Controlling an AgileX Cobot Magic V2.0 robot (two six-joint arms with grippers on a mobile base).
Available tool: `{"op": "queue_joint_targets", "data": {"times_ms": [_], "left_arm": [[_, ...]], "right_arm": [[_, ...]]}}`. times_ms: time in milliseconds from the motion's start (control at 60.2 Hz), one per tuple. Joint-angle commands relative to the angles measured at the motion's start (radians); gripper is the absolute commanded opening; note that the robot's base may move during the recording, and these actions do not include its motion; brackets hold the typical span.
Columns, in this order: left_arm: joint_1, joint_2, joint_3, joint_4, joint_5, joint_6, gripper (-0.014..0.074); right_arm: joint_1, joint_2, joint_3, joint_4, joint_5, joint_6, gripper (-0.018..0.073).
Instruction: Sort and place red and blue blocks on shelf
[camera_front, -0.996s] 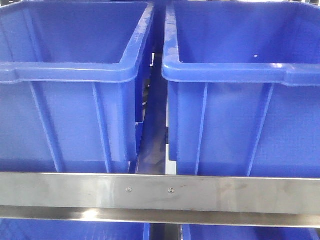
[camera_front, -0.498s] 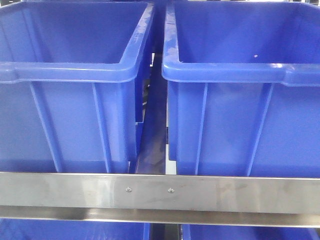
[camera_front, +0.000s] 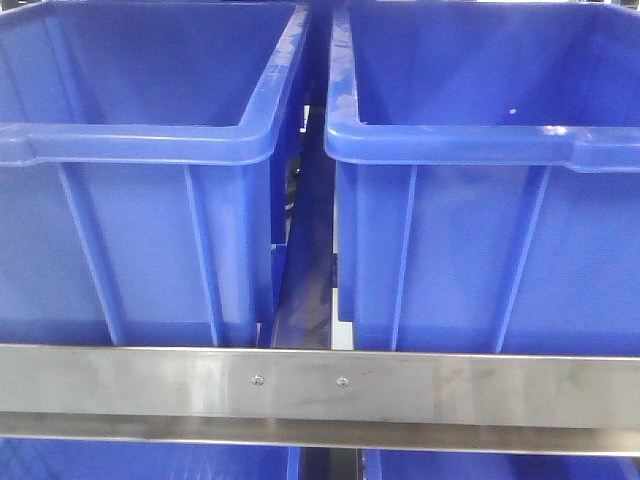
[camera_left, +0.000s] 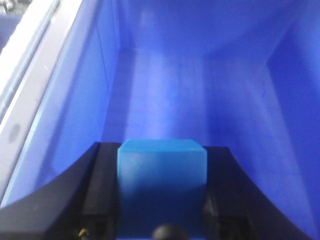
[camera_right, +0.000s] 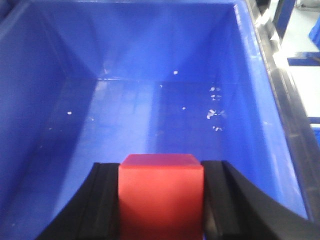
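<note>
Left to right across the front view: left bin (camera_front: 150, 140) and right bin (camera_front: 480, 140), both big and blue, side by side on the shelf (camera_front: 320, 385) behind its steel front rail, a narrow gap between them. Two small screws (camera_front: 300, 380) near the rail's middle. More blue bins just showing below the rail. No arms in this view.

Left wrist view: left gripper (camera_left: 161, 195) clamped on the blue block (camera_left: 161, 180), black fingers (camera_left: 102, 190) pressed to both sides, block held above the floor of a blue bin (camera_left: 70, 125). Steel rail visible along the left edge. Picture soft and dim.

Right wrist view: right gripper (camera_right: 161, 200) clamped on the red block (camera_right: 161, 192), held over a blue bin (camera_right: 150, 100) with white specks scattered on its floor. Steel rail along the right edge.

Judged from this: both blocks at the release stage, neither yet set down. Risks: letting go from this height could make a block bounce or tumble toward a wall; a blue block on a blue floor in dim light would be hard to find again if misplaced; moving out too low could knock the fingers against a bin rim or the rail.

No brand, label or readable writing anywhere in these views.
</note>
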Motion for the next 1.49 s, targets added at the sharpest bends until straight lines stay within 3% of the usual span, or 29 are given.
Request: {"op": "queue_joint_targets", "data": {"times_ms": [0,116,199,448,515,581,631,697,730,780,863,1129,1478], "left_arm": [[-0.005,-0.012,-0.043,-0.001,-0.109,0.0,0.0248],[-0.005,-0.012,-0.043,-0.001,-0.146,0.0,0.0437],[-0.005,-0.012,-0.043,-0.001,-0.155,0.0,0.0558],[-0.005,-0.007,-0.043,-0.001,-0.131,0.0,0.0579],[-0.005,-0.007,-0.043,-0.008,-0.131,-0.003,0.0565],[-0.005,-0.007,-0.043,-0.042,-0.129,-0.003,0.0486],[-0.005,-0.011,-0.043,-0.063,-0.123,-0.003,0.0377],[-0.005,-0.015,-0.043,-0.071,-0.092,-0.003,0.0146],[-0.005,-0.019,-0.043,-0.06,-0.069,0.003,0.0119],[-0.005,-0.028,-0.041,-0.045,-0.044,0.003,0.0165],[-0.005,-0.053,-0.019,-0.038,-0.006,0.003,0.0155],[-0.005,-0.276,0.178,-0.035,-0.005,0.003,0.0148],[-0.005,-0.608,0.412,0.012,0.0,0.003,0.0148]], "right_arm": [[-0.003,-0.009,-0.04,-0.007,-0.097,-0.005,0.0344],[-0.003,-0.007,-0.04,-0.007,-0.097,-0.005,0.0566],[-0.003,-0.007,-0.04,-0.007,-0.097,-0.005,0.0594],[-0.003,-0.007,-0.04,-0.007,-0.097,-0.005,0.0593],[-0.003,-0.007,-0.04,-0.007,-0.097,-0.005,0.0574],[-0.003,-0.007,-0.04,-0.007,-0.097,-0.005,0.0505],[-0.003,-0.007,-0.04,-0.005,-0.094,-0.005,0.0396],[-0.003,-0.017,-0.04,0.008,-0.077,-0.005,0.0134],[-0.003,-0.023,-0.04,0.012,-0.068,-0.004,0.0022],[-0.003,-0.037,-0.04,0.019,-0.061,-0.004,0.0087],[-0.003,-0.069,-0.04,0.019,-0.04,-0.004,0.0055],[-0.003,-0.244,0.006,0.027,0.064,-0.004,0.0067],[-0.003,-0.555,0.31,0.031,0.096,-0.004,0.0067]]}}
